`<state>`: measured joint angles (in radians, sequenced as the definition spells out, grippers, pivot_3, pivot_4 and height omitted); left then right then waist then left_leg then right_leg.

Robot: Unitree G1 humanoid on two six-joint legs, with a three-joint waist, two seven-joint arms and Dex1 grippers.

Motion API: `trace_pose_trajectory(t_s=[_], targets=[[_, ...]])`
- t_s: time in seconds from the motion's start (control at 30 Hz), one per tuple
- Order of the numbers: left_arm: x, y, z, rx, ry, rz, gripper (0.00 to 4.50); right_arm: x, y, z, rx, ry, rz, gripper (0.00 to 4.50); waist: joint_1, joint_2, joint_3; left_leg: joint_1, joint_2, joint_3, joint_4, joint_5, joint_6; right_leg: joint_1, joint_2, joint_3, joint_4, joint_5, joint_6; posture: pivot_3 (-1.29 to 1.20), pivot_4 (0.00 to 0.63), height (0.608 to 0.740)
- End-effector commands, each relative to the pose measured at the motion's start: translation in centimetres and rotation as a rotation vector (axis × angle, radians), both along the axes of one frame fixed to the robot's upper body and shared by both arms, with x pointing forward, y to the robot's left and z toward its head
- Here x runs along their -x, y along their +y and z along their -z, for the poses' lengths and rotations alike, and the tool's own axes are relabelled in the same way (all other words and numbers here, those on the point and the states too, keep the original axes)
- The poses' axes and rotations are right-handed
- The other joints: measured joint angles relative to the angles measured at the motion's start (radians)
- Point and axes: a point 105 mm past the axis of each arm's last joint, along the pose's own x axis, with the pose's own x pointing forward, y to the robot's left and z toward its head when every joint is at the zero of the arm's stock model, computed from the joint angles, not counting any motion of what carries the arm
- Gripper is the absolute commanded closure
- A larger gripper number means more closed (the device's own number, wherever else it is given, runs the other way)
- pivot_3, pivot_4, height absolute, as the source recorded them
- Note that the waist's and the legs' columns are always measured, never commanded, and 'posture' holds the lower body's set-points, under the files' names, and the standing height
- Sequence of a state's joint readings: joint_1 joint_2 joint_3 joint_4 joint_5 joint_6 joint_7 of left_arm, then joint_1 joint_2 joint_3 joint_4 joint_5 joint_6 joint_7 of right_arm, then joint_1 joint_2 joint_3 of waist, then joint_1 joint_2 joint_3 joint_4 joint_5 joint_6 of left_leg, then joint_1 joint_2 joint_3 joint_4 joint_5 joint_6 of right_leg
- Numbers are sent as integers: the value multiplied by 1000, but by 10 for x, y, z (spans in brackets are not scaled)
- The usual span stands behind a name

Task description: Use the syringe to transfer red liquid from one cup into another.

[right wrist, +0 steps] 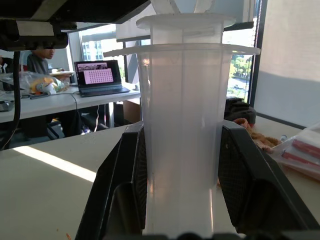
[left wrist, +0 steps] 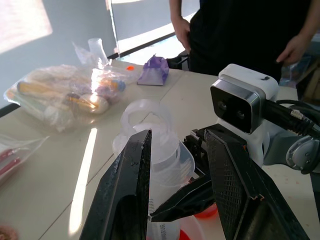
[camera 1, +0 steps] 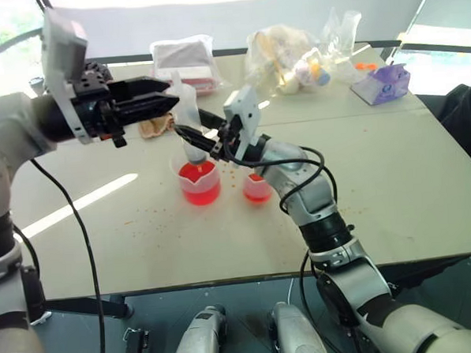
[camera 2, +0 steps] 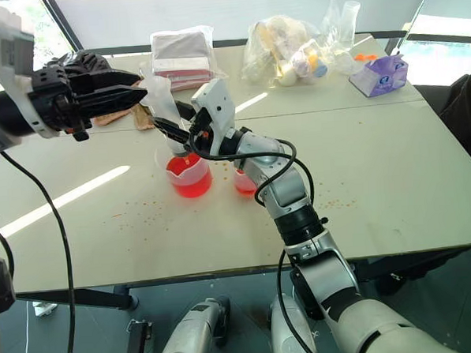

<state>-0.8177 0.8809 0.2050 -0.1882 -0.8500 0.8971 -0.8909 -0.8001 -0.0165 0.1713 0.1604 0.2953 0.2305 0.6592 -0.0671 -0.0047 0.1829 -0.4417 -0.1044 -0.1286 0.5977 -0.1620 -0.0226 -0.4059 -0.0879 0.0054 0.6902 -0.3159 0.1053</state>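
Syringe [camera 1: 192,139] stands tip-down in the spouted beaker [camera 1: 200,185] mid-worktop, barrel clamped by the right gripper [right wrist: 181,150]; left gripper [left wrist: 175,200], jaws apart just short of the plunger top, seems set to draw; smaller cup [camera 1: 257,189] awaits transfer.

No readable text or labels.

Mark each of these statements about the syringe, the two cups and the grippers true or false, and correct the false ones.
1. The right gripper is shut on the syringe. True.
2. The syringe stands over the smaller cup. False: its tip points into the spouted beaker.
3. The left gripper has its fingers apart. True.
4. Both cups hold red liquid. True.
5. The purple tissue pack lies between the cups. False: it lies at the table's far right.
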Motion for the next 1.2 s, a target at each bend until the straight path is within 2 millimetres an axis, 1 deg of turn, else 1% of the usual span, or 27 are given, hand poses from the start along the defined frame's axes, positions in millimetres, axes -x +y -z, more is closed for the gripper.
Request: trace_pose_trajectory(t_s=[0.03, 0.2, 0.47, 0.63, 0.77, 0.83, 1.0, 1.03, 1.2], targets=[[2, -4, -1, 6, -26, 8, 2749, 9, 8, -13, -22, -57, -25, 3122, 0, 0, 0, 0, 0, 0, 0, 0, 0, 0, 0, 0, 0, 0, 0, 0, 150, 736], [0, -8, 4, 25, -9, 12, 2749, 7, 11, -10, -16, -41, -21, 3122, -1, 0, 0, 0, 0, 0, 0, 0, 0, 0, 0, 0, 0, 0, 0, 0, 150, 736], [-9, -6, 27, 28, 57, -23, 2749, 4, 15, 2, 7, -18, -16, 3122, 0, 0, 0, 0, 1, 0, 0, 0, 0, 0, 0, 0, 0, 0, -1, 0, 150, 736], [-11, -7, 37, 31, 78, -27, 2749, 3, 17, 9, 16, -7, -11, 3122, 0, 0, 0, 0, 1, 0, 0, 0, 0, 0, 0, 0, 0, 0, -1, 0, 150, 736], [-11, -8, 39, 28, 78, -28, 2749, 4, 18, 12, 20, -5, -11, 3122, 0, 0, 0, 0, 1, 0, 0, 0, -1, 0, 0, 0, 0, 0, -1, 0, 150, 736], [-11, -8, 37, 33, 74, -35, 3316, 5, 18, 14, 22, -3, -13, 3122, 0, 0, 0, 0, 1, 0, 0, 0, -1, 0, 0, 0, 0, 0, -1, 0, 150, 736], [-14, -8, 32, 53, 53, -48, 4400, 8, 20, 18, 23, 8, -20, 3122, 0, 0, 0, 0, 1, 0, 0, 0, -1, 0, 0, 0, 0, 0, -1, 0, 150, 736], [-14, -8, 31, 55, 51, -48, 4473, 9, 21, 18, 23, 10, -23, 3122, 0, 0, 0, 0, 1, 0, 0, 0, -1, 0, 0, 0, 0, 0, -1, 0, 150, 736], [-16, -9, 25, 70, 49, -52, 4473, 13, 24, 22, 24, 20, -37, 3122, 0, 0, 0, 0, 1, 0, 0, 0, -1, 0, 0, 0, 0, 0, -1, 0, 150, 736]])
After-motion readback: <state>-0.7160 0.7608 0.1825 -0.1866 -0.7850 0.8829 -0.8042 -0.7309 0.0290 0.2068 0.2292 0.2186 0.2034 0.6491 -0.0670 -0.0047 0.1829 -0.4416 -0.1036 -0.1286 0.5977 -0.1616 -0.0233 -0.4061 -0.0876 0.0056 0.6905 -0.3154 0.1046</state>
